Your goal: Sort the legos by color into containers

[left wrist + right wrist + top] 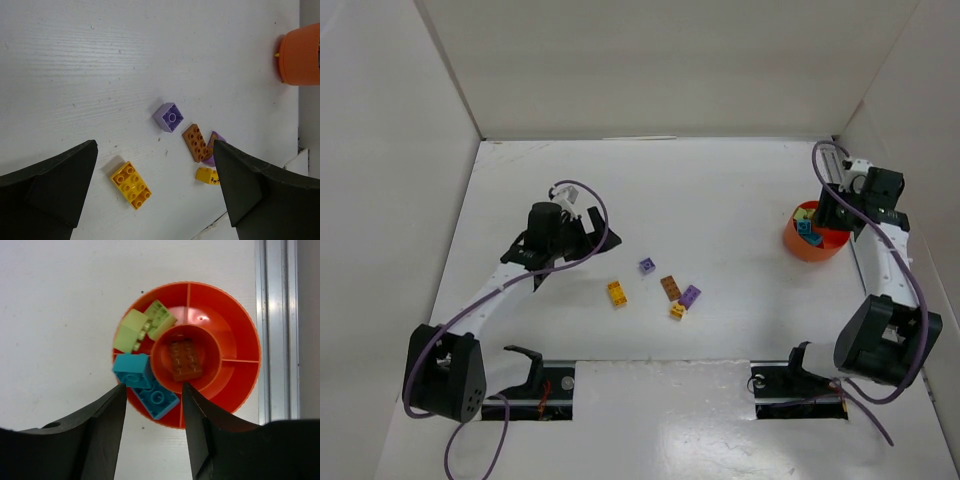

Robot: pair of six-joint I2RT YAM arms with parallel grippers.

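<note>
Loose legos (131,185) mid-counter (720,180), rest in bowl (240,330) at right — light, hard, slick, likely best pinched across flat sides; left gripper (155,147) wide open, empty — right gripper (153,386) part-open, empty, over bowl.

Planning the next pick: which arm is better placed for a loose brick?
Left. The left gripper, open, hangs right by the loose bricks; the right gripper is over the bowl, far from them.

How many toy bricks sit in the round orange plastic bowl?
5: two pale green bricks upper left in the orange bowl, two teal bricks lower left, one brown brick in its hub; others may hide underneath.
</note>
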